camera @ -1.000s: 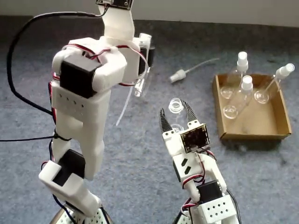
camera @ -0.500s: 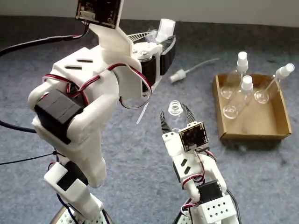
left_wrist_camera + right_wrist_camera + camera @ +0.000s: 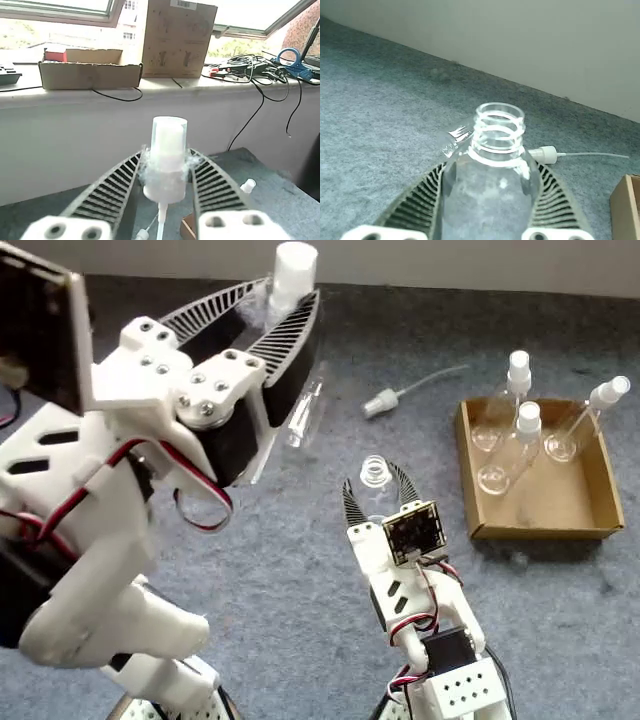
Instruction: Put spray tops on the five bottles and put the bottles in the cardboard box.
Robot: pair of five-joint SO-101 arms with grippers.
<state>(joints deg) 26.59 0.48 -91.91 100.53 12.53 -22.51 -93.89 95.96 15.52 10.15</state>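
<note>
L claw (image 3: 288, 302) is closed on a spray top (image 3: 293, 268), held high – tube hanging below. R claw (image 3: 377, 490) grips an uncapped bottle (image 3: 374, 470), near the cardboard box (image 3: 560, 502) w/ 3 capped bottles (image 3: 520, 425) inside.

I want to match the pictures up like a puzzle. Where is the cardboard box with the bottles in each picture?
High view: the cardboard box sits at the right, holding three capped bottles.
Left wrist view: just a brown corner, peeking out behind the right pincer.
Right wrist view: a brown edge at the picture's border.
Shared landmark: the loose spray top lying beside the box.
</note>
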